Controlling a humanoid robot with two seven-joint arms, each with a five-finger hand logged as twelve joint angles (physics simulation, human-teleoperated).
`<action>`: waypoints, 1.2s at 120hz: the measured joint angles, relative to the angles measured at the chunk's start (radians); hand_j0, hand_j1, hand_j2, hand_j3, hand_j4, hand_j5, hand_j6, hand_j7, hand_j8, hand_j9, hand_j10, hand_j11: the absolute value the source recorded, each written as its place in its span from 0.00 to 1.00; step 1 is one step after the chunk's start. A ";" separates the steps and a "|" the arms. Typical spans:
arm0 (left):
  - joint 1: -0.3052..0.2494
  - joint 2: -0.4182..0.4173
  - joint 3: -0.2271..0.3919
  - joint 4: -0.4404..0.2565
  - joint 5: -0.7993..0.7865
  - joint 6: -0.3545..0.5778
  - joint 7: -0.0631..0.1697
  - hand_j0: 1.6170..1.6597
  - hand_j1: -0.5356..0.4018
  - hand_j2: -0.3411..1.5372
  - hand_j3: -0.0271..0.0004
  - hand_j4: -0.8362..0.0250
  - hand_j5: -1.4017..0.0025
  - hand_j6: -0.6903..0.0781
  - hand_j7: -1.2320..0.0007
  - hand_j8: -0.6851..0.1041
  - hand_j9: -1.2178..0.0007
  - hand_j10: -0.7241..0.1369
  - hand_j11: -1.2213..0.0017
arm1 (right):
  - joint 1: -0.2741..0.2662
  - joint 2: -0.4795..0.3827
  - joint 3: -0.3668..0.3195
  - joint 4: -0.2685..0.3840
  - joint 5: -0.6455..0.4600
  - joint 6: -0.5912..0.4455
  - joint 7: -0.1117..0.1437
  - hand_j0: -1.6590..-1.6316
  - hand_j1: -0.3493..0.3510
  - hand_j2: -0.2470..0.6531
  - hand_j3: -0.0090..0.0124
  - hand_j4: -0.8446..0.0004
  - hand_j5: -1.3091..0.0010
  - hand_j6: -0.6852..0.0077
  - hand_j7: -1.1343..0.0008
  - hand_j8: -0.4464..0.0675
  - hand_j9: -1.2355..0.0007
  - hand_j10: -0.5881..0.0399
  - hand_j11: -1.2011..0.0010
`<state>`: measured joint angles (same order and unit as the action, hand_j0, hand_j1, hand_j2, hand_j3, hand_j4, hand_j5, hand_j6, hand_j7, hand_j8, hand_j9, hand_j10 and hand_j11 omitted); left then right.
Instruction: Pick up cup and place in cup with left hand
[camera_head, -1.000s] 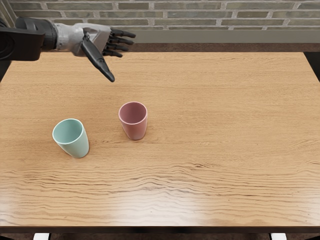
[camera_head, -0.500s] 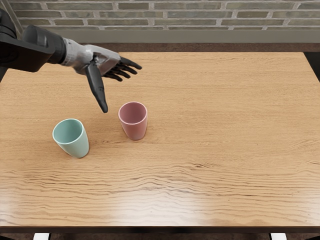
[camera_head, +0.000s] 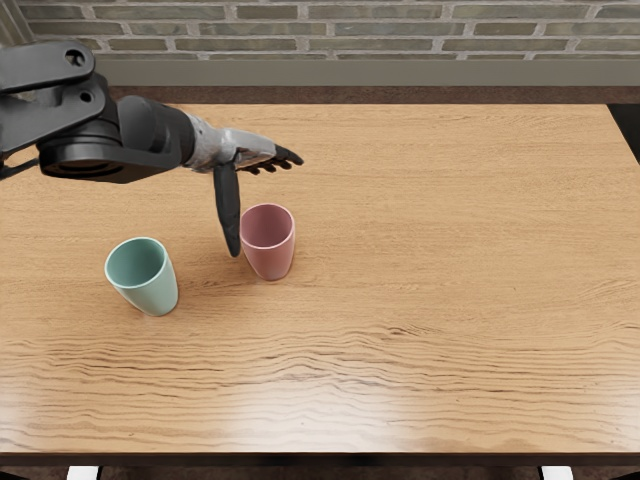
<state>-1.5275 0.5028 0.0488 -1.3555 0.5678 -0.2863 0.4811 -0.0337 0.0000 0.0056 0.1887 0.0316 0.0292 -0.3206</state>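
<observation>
While L hand (camera_head: 243, 149) hangs open nr pink cup (camera_head: 270, 258), prob. to span it, upright teal cup (camera_head: 152, 290) twd bench (camera_head: 450, 250) L edge prob. receives.

"What are the 2 cups like?"

"A dusty-pink tumbler (camera_head: 270, 262) and a pale mint tumbler (camera_head: 150, 292) – each round-mouthed, smooth and narrowing towards its base."

"How do they sit?"

"Upright, mouths up, on the left part of the wood-grain tabletop (camera_head: 450, 250). They're apart, bare wood between them."

"Which is farther left?"

"The mint tumbler, and it's a little nearer the front edge – the pink tumbler stands to its right, slightly farther back."
</observation>
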 joint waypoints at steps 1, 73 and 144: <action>0.000 -0.002 0.003 -0.001 0.001 0.004 0.003 0.96 0.92 0.18 0.99 0.95 0.98 0.87 0.98 0.84 0.98 0.82 0.98 | 0.000 0.000 0.000 0.000 0.000 0.000 0.000 0.04 0.00 0.27 0.42 1.00 1.00 0.99 1.00 0.87 1.00 0.94 1.00; -0.048 -0.081 0.174 -0.091 0.006 0.298 0.127 0.96 0.91 0.19 0.99 0.94 0.97 0.86 0.97 0.83 0.97 0.81 0.97 | 0.000 0.000 0.000 0.000 0.000 0.000 0.000 0.04 0.00 0.27 0.42 1.00 1.00 0.99 1.00 0.87 1.00 0.94 1.00; -0.088 -0.113 0.271 -0.167 0.035 0.427 0.128 0.96 0.76 0.20 0.99 0.80 0.87 0.71 0.85 0.68 0.85 0.67 0.85 | 0.000 0.000 0.000 0.000 0.000 0.000 0.000 0.04 0.00 0.27 0.42 1.00 1.00 0.99 1.00 0.87 1.00 0.94 1.00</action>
<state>-1.6151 0.3896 0.3194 -1.5230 0.6026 0.1404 0.6090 -0.0336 0.0000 0.0058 0.1887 0.0317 0.0292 -0.3206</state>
